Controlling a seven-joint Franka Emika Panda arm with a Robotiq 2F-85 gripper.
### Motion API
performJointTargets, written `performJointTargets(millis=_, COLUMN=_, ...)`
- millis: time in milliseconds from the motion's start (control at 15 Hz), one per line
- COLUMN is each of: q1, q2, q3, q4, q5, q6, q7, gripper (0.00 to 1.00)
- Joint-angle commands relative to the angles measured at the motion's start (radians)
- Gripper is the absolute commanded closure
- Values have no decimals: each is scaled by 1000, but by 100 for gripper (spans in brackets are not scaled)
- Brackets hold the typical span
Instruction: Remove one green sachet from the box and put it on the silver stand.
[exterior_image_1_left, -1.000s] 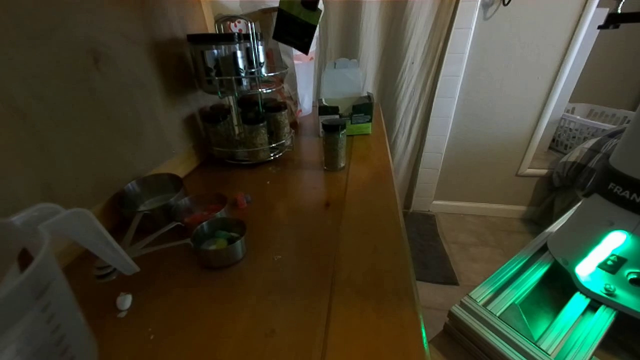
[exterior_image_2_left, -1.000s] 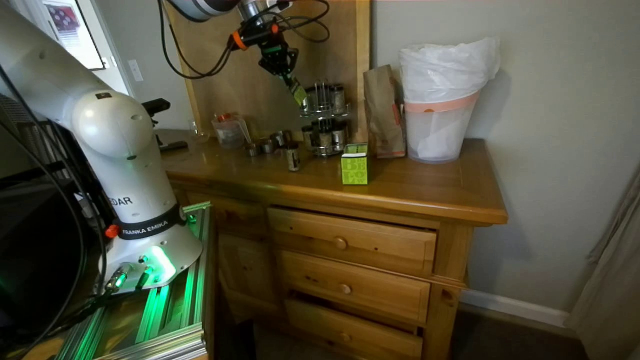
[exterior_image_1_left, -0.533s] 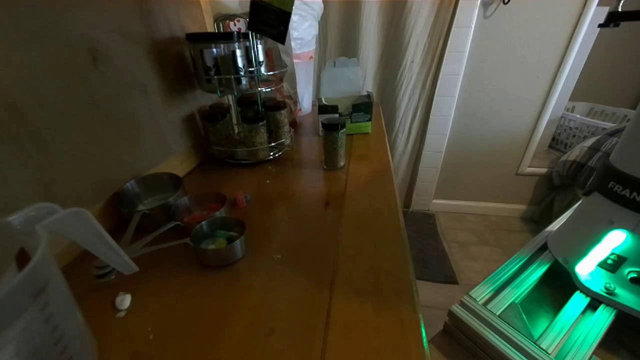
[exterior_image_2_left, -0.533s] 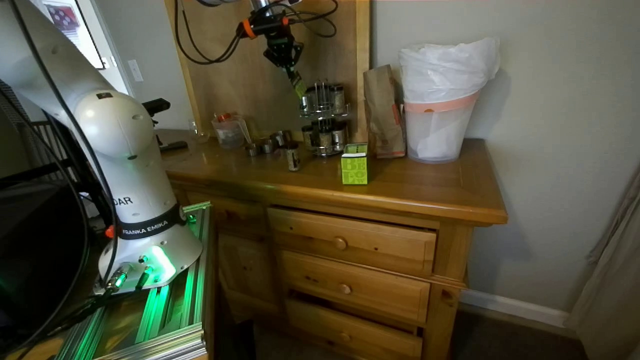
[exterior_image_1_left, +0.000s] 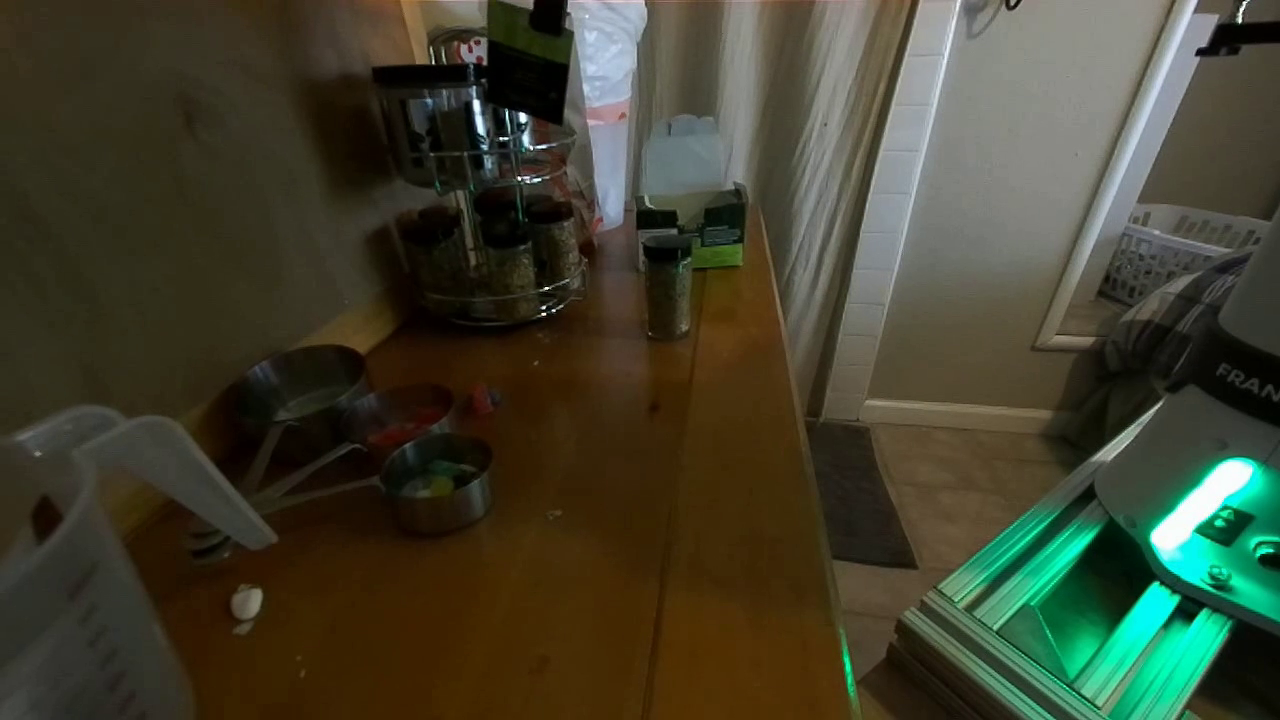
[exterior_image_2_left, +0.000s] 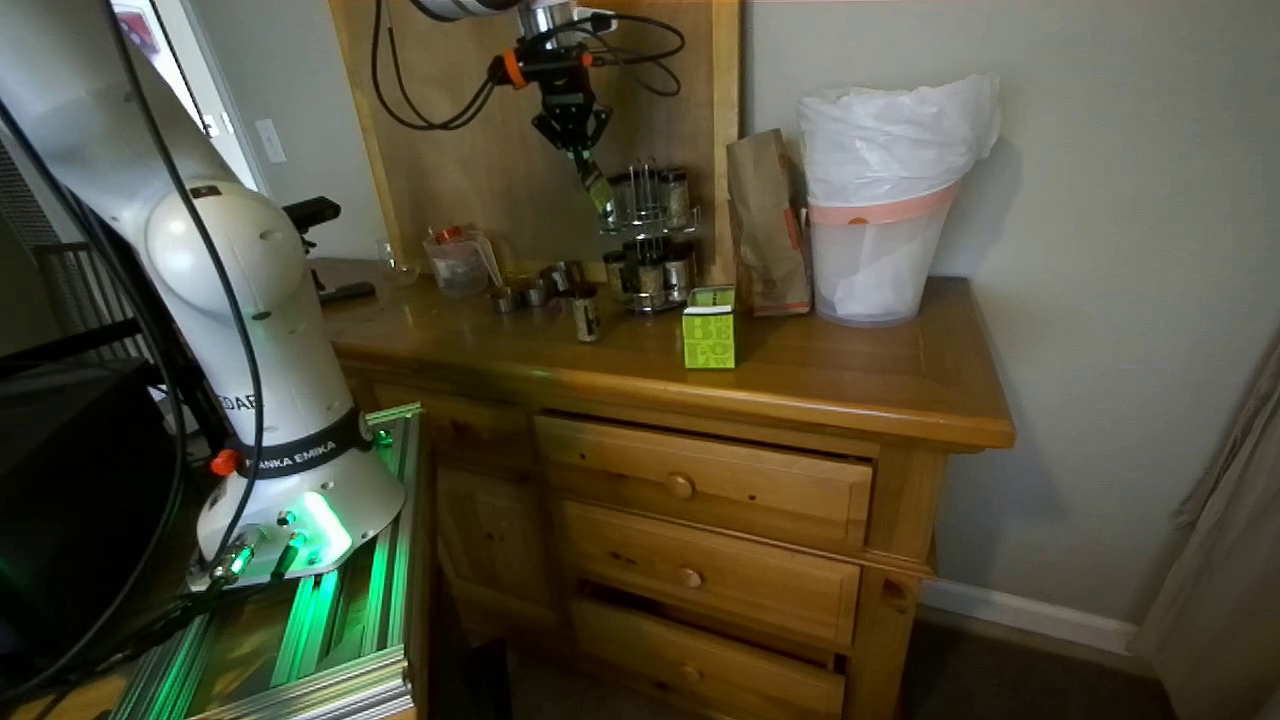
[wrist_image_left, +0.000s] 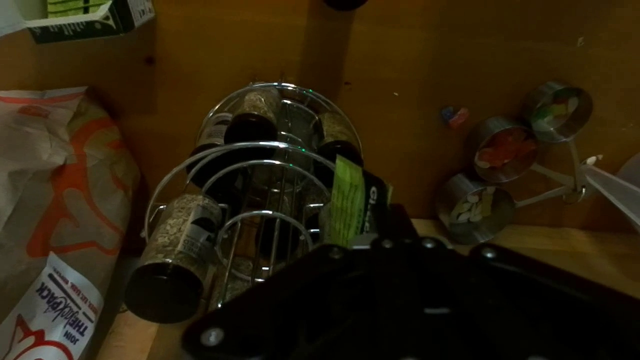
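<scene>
The green sachet (wrist_image_left: 347, 202) is near the middle of the wrist view, over or beside the right-hand part of the silver stand (wrist_image_left: 272, 144); whether they touch cannot be told. A broad stretch of counter (wrist_image_left: 415, 55) separates the stand from three measuring cups (wrist_image_left: 446, 200) at the right, while a paper bag (wrist_image_left: 75, 175) takes up the left side, close to the stand. In an exterior view the counter's front edge slants across the middle of the frame; the box (exterior_image_2_left: 709, 342) stands upright near it, with a spice jar (exterior_image_2_left: 586, 318) to its left, and a wooden panel (exterior_image_2_left: 470, 150) rises behind.

The jaws pinch the sachet by one end. In an exterior view it hangs beneath them, tilted down toward the right, its lower end overlapping the stand's upper tier.

The sachet is flat and straight-edged, part yellow-green with fine print, part black. Shiny round wire forms the stand's tiers, which carry dark-lidded jars (wrist_image_left: 172, 250). The open-topped box shows green packets (wrist_image_left: 75, 7) at upper left of the wrist view. The cups are round metal; the bag is brown paper printed in orange, the counter glossy wood.
</scene>
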Motion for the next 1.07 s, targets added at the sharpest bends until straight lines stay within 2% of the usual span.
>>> performJointTargets(millis=0, q1=-29, q2=34, q3=36, q4=24, q5=-15, q6=9, q7=3, gripper=100)
performJointTargets(millis=600, q1=-45, q2=103, q3=88, q4=48, q5=-93, q6=83, q7=2, gripper=100)
performJointTargets(millis=1000, q1=-53, q2=163, q3=98, q4=106, q5=-125, q6=11, q7=4, gripper=100)
